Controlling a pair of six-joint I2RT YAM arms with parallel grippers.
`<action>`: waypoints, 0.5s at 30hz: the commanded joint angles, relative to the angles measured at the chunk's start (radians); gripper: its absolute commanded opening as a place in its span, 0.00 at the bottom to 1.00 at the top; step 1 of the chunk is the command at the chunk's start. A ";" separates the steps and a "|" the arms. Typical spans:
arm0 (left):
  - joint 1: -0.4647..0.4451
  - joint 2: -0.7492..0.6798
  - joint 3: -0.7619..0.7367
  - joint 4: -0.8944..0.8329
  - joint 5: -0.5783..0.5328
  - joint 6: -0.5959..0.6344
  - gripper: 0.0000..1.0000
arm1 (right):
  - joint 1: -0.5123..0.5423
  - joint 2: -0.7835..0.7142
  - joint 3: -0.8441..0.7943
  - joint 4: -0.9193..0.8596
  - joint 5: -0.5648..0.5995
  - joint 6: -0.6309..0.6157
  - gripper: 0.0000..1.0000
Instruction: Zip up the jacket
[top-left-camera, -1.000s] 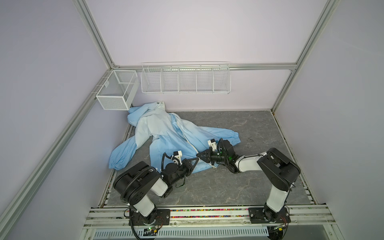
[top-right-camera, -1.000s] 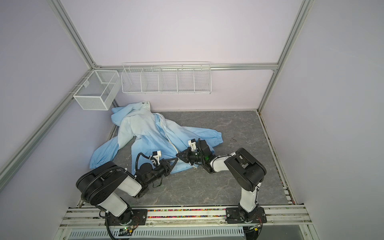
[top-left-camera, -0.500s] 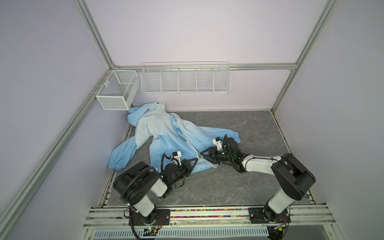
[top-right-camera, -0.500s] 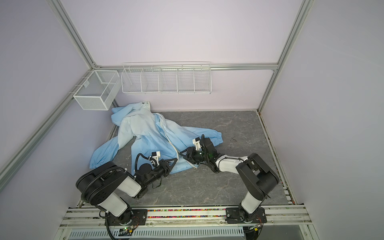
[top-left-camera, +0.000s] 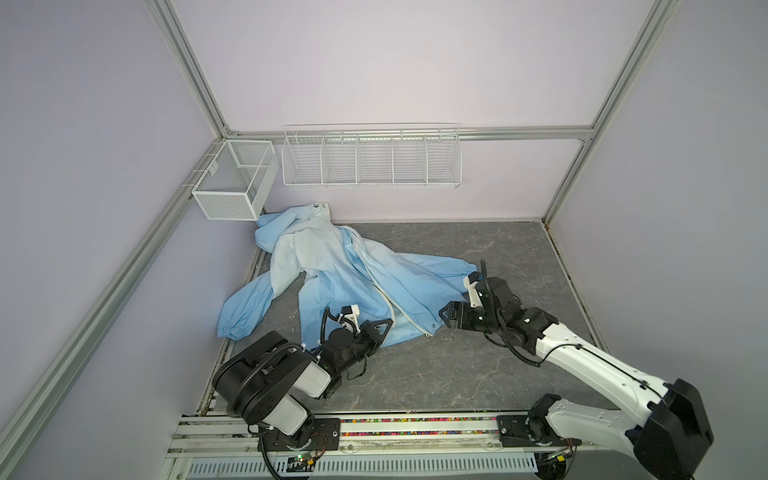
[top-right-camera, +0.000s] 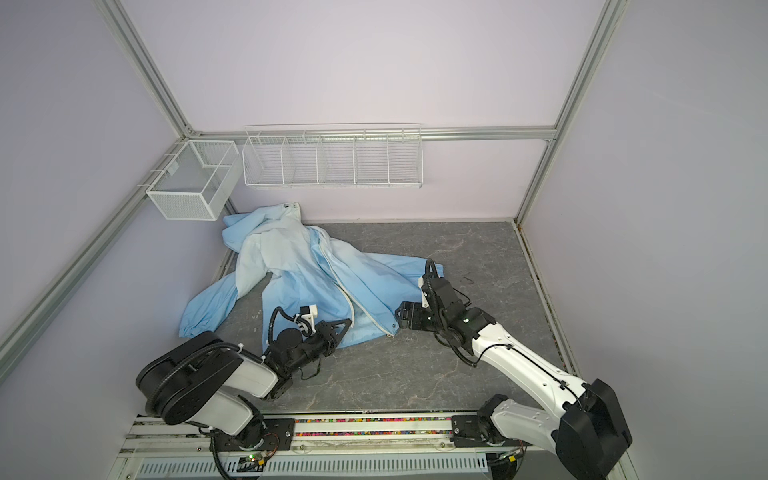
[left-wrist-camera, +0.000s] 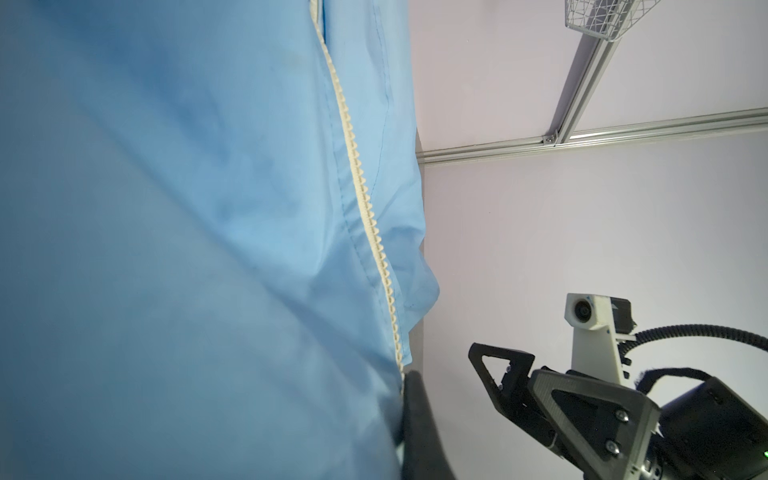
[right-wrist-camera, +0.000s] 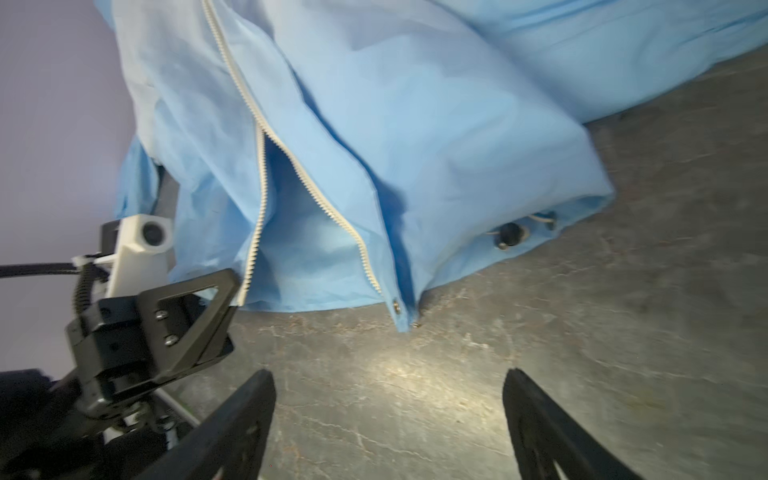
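Jacket (top-left-camera: 345, 274): spread front-up on the grey tabletop (top-left-camera: 457, 374), hood against the back wall near the left corner, hem toward the robot.
Zipper (top-left-camera: 380, 291): its long axis runs from the hem, just ahead of both pincers, away on a slant to the hood. The cream tooth rows (right-wrist-camera: 266, 178) meet part-way up and splay apart toward the hem.
Left pincer (top-left-camera: 384, 328): jaws together, clamped on the hem at the foot of the left tooth row. In the right wrist view its tip (right-wrist-camera: 226, 286) touches that row's end.
Right pincer (right-wrist-camera: 388, 374): jaws wide apart and empty, over bare tabletop just off the hem.
Key relation: the free right-hand hem corner, marked by a snap stud (right-wrist-camera: 397, 306), lies straight ahead of the right pincer. That arm is the nearer one, so I judge the corner to be its next target.
Hidden or unclear: no slider or pull tab can be made out where the rows join. The left wrist view is mostly filled by blue fabric, and only one of the left pincer's fingers (left-wrist-camera: 415, 419) shows there. A dark cord toggle (right-wrist-camera: 509, 237) sits half-tucked in the hem.
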 joint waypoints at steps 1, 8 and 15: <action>0.006 -0.150 0.036 -0.255 -0.030 0.083 0.00 | -0.027 -0.008 0.001 -0.081 0.060 -0.087 0.89; 0.000 -0.651 0.172 -1.047 -0.226 0.223 0.00 | -0.058 0.034 -0.015 0.014 -0.213 -0.151 0.88; 0.017 -0.816 0.148 -1.172 -0.233 0.231 0.00 | -0.056 0.133 -0.024 0.101 -0.374 -0.194 0.84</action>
